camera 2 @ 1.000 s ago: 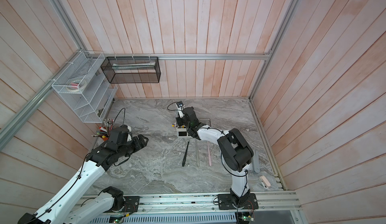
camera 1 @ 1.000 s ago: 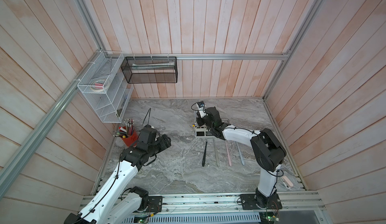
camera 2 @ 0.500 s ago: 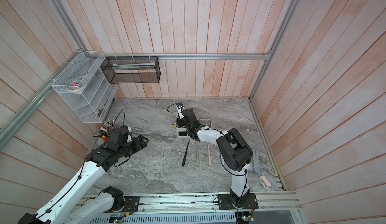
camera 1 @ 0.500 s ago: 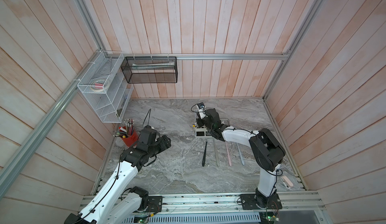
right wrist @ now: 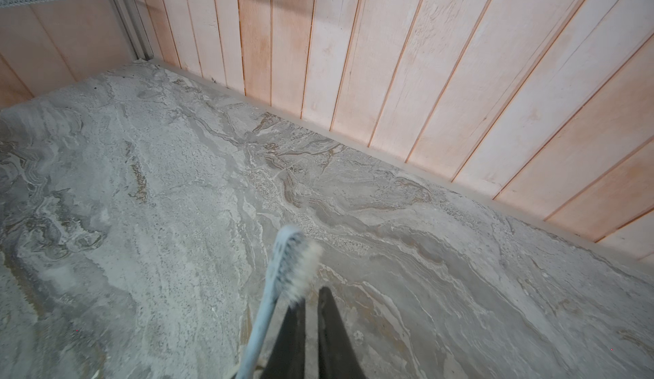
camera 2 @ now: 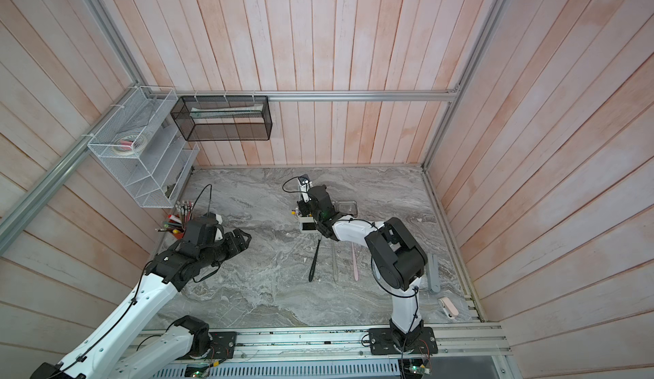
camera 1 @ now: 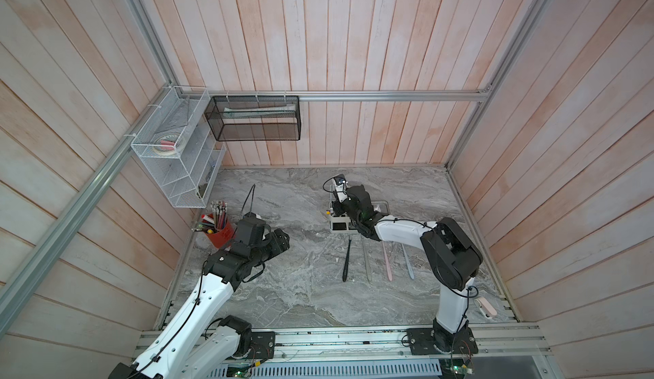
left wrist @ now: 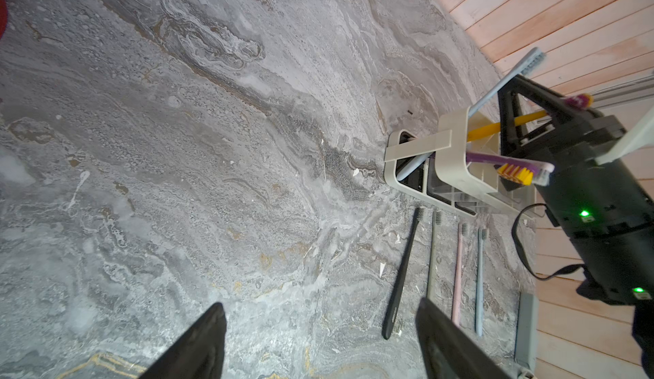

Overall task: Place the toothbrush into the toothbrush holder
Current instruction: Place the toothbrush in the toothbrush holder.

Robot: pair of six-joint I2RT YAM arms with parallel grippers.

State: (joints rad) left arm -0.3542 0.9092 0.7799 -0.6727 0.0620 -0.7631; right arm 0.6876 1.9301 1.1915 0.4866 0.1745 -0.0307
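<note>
4 toothbrushes point(left wrist: 403, 273) lie beside the toothbrush holder point(left wrist: 417, 147). Clenched on a toothbrush, the right gripper point(right wrist: 311, 303) should lift straight up, not snagging the leaning blue toothbrush point(left wrist: 495, 90); left gripper point(left wrist: 318, 303) hangs released.

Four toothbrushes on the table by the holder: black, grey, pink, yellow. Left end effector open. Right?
Fourth is light blue, not yellow. Left wrist view shows the black toothbrush, grey toothbrush, pink toothbrush and light blue toothbrush on the table by the toothbrush holder; left end effector open.
</note>
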